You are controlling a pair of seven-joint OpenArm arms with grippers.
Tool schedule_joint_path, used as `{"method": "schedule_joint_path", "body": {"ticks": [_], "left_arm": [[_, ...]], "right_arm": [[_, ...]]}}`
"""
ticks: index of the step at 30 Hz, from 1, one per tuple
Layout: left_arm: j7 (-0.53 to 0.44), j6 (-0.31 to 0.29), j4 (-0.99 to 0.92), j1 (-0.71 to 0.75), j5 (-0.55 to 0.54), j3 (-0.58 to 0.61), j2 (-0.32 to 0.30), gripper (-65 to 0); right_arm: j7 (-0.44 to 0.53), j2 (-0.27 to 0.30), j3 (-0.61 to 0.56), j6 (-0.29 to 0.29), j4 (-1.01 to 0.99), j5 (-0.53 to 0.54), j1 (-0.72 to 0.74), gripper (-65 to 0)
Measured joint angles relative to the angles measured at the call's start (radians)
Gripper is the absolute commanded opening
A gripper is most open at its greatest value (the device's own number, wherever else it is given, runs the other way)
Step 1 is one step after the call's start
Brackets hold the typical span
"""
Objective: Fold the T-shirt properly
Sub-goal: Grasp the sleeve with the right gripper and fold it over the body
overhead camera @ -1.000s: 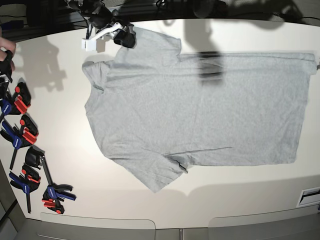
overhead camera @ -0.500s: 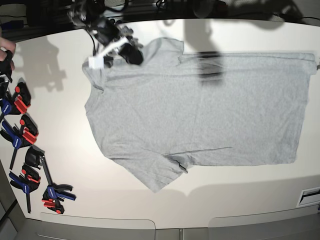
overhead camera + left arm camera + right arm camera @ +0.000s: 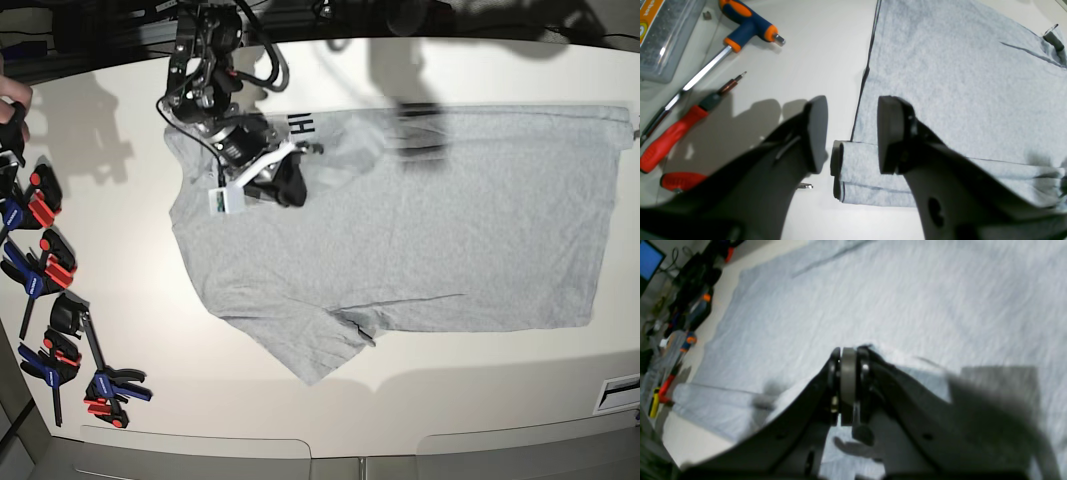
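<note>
The light grey T-shirt point(image 3: 420, 230) lies spread flat on the white table, collar toward the left of the base view. My right gripper point(image 3: 288, 186) is shut on the upper sleeve and has drawn it over the shirt's body, so black lettering point(image 3: 300, 125) shows on the turned-over cloth. In the right wrist view the jaws point(image 3: 848, 373) are pressed together on a thin layer of grey cloth point(image 3: 873, 300). My left gripper point(image 3: 853, 136) is open, hovering well above a doubled-over hem corner point(image 3: 860, 173) of the shirt point(image 3: 957, 83). It does not show in the base view.
Several red and blue clamps point(image 3: 45, 270) lie along the table's left edge. A hand point(image 3: 12, 105) shows at the far left. Beside the hem lie an orange-blue T-handle driver point(image 3: 746, 23), a red screwdriver point(image 3: 670, 143) and a plastic box point(image 3: 663, 36).
My right gripper has moved from the shirt's upper left corner down and to the right over the chest, carrying the sleeve with it and exposing black lettering.
</note>
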Motion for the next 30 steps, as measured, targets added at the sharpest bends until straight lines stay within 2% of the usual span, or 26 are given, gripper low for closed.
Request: {"method": "schedule_joint_path", "body": {"ticks": [5,9,19,30], "left_arm": [[0.000,0.000,0.000,0.000,0.000,0.000,0.000,-42.2],[0.000,0.000,0.000,0.000,0.000,0.000,0.000,-42.2],[0.000,0.000,0.000,0.000,0.000,0.000,0.000,-42.2],[0.000,0.000,0.000,0.000,0.000,0.000,0.000,-42.2]], "right_arm": [[0.017,0.001,0.000,0.000,0.000,-0.026,0.043,-65.0],[0.064,0.001,0.000,0.000,0.000,-0.037,0.047,-65.0],[0.095,0.002,0.000,0.000,-0.001,-0.039,0.052,-65.0],[0.097,0.001,0.000,0.000,-0.030,-0.048,0.183,-65.0]]}}
